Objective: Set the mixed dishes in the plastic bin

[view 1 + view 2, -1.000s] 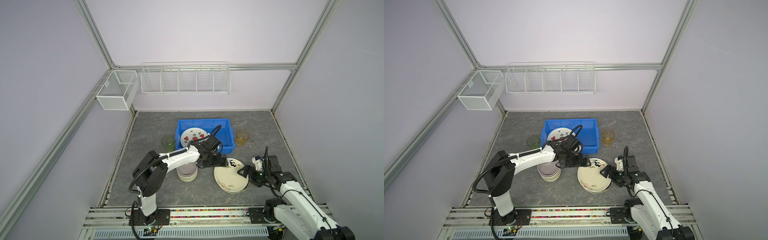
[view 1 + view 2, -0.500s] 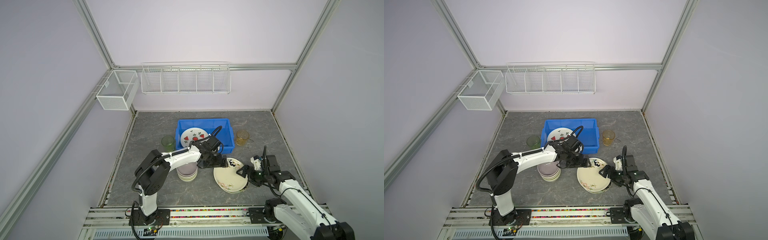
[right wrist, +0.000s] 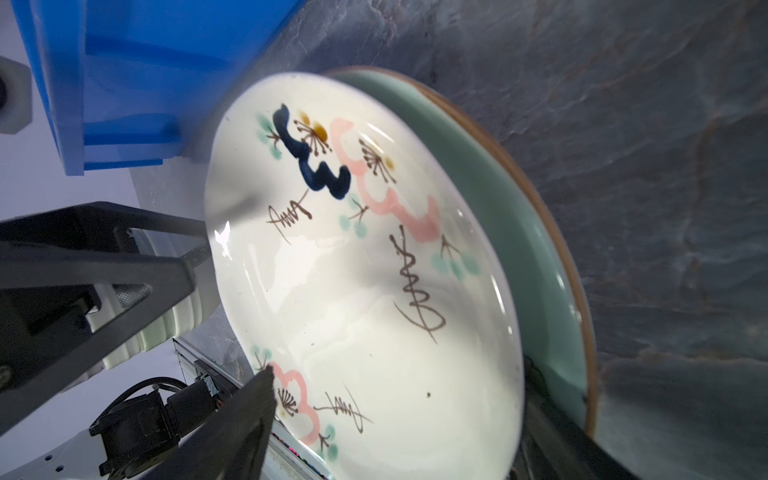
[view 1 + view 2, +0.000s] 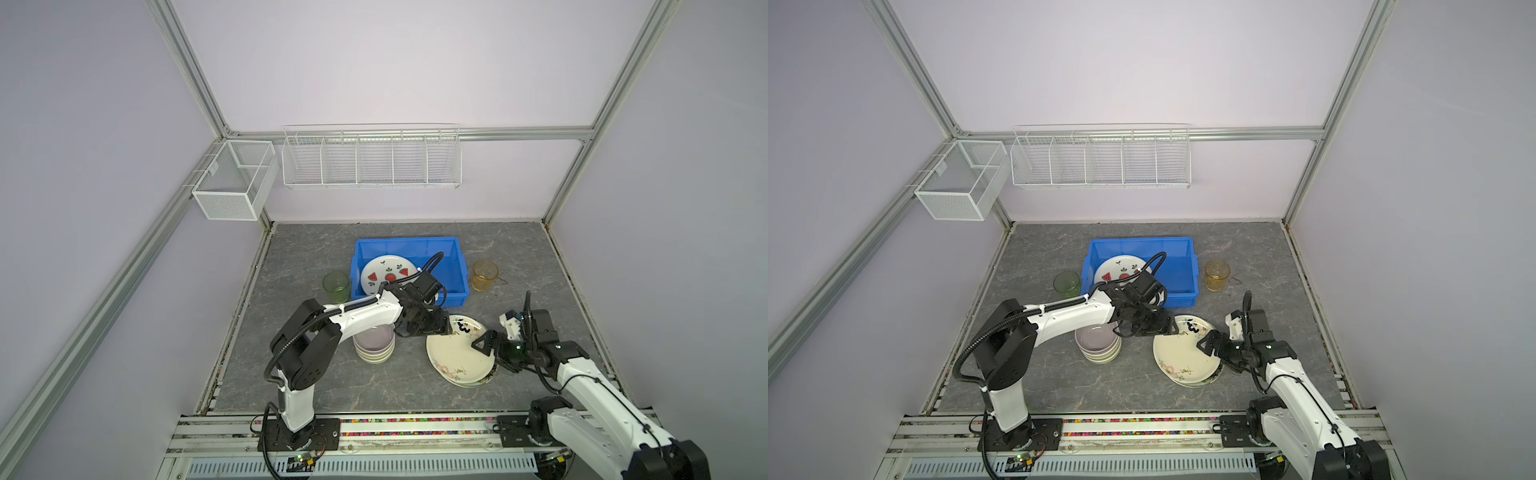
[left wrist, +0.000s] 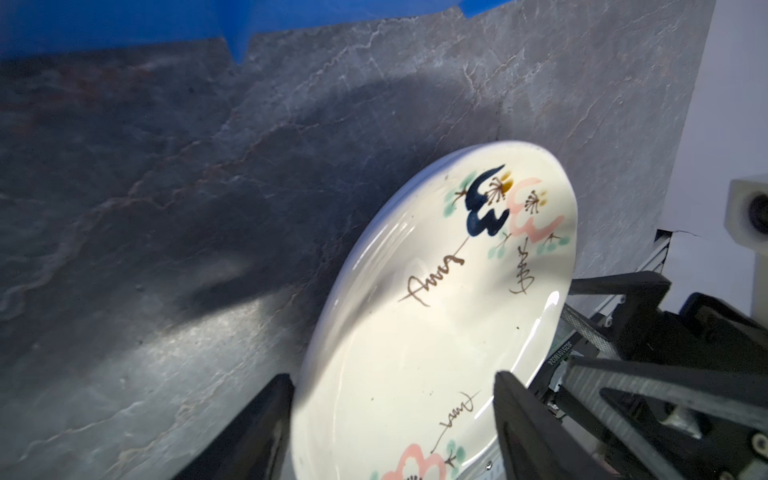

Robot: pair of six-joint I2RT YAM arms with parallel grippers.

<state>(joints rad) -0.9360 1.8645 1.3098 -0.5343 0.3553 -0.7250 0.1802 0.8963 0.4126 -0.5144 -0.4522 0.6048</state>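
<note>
Only the watermelon plate (image 4: 384, 274) lay in the bin (image 4: 407, 241) — the cream plate (image 4: 457, 355) near it, bowls (image 4: 374, 347), green cup (image 4: 336, 286) and amber cup (image 4: 484, 275) sat outside. The left end effector (image 4: 435, 329) and right end effector (image 4: 485, 345), both spread, straddled the cream plate's rim.

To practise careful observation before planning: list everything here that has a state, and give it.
blue bin: holds one plate
watermelon plate: inside the bin
green cup: upright on the table
amber cup: upright on the table
bowl stack: nested, lilac on top
green plate: underneath, on the table
cream floral plate: atop the green plate
left tool: open, astride the cream plate's rim
right tool: open, astride that rim
</note>
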